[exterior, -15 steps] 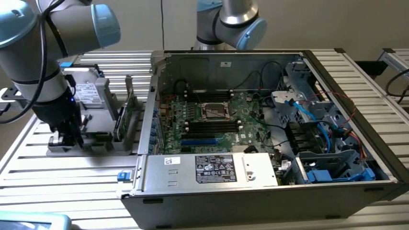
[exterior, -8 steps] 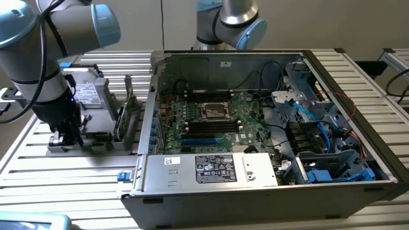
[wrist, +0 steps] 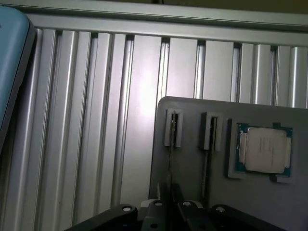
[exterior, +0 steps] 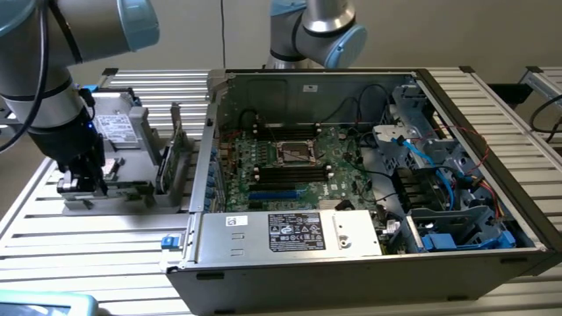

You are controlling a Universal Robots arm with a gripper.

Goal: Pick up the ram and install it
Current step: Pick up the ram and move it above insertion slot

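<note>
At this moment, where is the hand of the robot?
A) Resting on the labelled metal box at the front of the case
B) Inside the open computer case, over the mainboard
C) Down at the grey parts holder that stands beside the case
C: in the exterior view the hand is lowered onto the grey parts holder, which stands to the exterior view's left of the open computer case, outside its walls.

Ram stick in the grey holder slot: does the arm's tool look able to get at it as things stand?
Likely yes: the tool looks closed around the thin, edge-on ram stick standing in the flat grey metal holder's slot, and nothing lies between them.
</note>
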